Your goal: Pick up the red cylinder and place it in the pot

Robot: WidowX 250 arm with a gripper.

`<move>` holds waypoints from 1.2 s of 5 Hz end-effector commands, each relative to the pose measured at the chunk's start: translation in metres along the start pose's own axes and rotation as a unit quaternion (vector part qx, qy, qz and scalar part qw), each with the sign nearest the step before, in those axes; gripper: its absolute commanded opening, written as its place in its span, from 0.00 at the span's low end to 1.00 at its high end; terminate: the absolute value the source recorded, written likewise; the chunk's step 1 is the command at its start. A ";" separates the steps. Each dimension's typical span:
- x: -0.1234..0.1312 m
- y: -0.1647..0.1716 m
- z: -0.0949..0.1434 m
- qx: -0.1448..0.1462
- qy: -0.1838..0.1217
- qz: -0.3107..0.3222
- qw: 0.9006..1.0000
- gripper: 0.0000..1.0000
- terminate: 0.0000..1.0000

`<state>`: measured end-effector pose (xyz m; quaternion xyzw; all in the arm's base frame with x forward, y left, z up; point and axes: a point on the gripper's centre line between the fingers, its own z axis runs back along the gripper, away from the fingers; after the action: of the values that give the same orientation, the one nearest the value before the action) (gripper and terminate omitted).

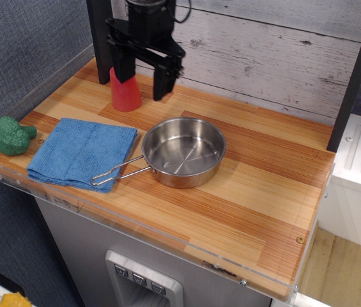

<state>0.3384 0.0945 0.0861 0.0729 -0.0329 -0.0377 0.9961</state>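
The red cylinder stands upright at the back left of the wooden counter, its top partly hidden behind my gripper. My black gripper hangs open over it, the left finger in front of the cylinder's top and the right finger to its right. The jaws stand wide apart and hold nothing. The pot, a shallow steel pan with a wire loop handle pointing front-left, sits empty in the counter's middle, to the right and in front of the cylinder.
A folded blue cloth lies left of the pan, under the handle's end. A green broccoli toy sits at the far left edge. A dark post and the plank wall stand right behind the cylinder.
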 end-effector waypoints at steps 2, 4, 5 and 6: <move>0.022 0.056 0.002 0.016 -0.009 0.043 0.999 1.00 0.00; 0.035 0.060 -0.013 0.002 0.001 0.031 1.000 1.00 0.00; 0.040 0.060 -0.019 0.001 0.003 0.023 1.000 1.00 0.00; 0.042 0.061 -0.026 0.003 0.013 0.022 1.000 1.00 0.00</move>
<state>0.3834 0.1486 0.0523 0.0651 0.0019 -0.0178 0.9977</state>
